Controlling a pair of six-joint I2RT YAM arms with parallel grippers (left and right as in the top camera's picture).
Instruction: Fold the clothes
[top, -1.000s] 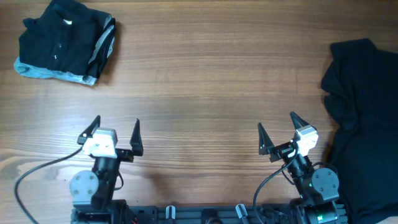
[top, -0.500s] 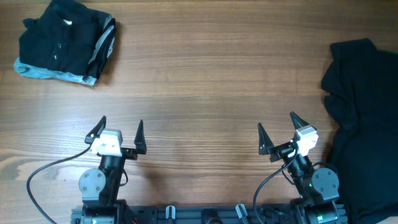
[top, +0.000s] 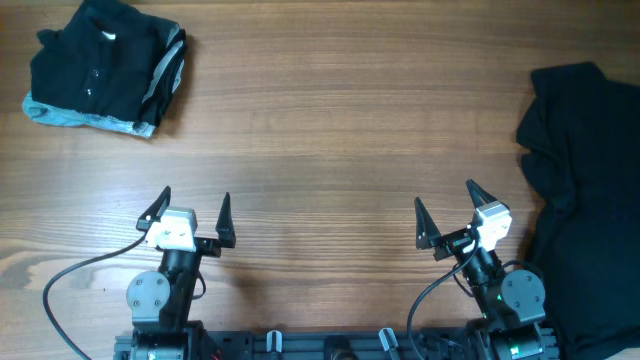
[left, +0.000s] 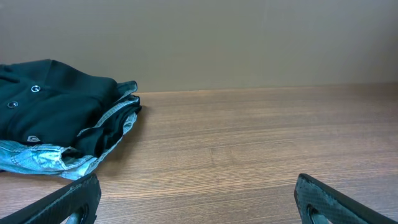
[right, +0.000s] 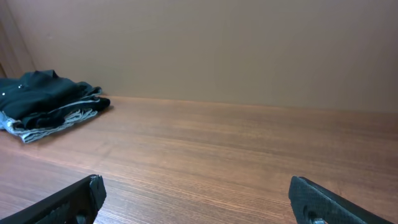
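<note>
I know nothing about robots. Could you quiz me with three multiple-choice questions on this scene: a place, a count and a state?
1. The folded pile lies: A far left corner B dead centre C near edge
2. Clothing heaps on the table: A one B two C four
3. Both pairs of jaws are: A shut on cloth B open, empty C hidden
Answers: A, overhead shows it top left; B, that pile plus a loose black heap at right; B, spread with nothing between.

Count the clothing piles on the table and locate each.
2. Folded stack at the far-left corner; loose black heap along the right edge, partly out of frame, so more may be hidden.
</note>
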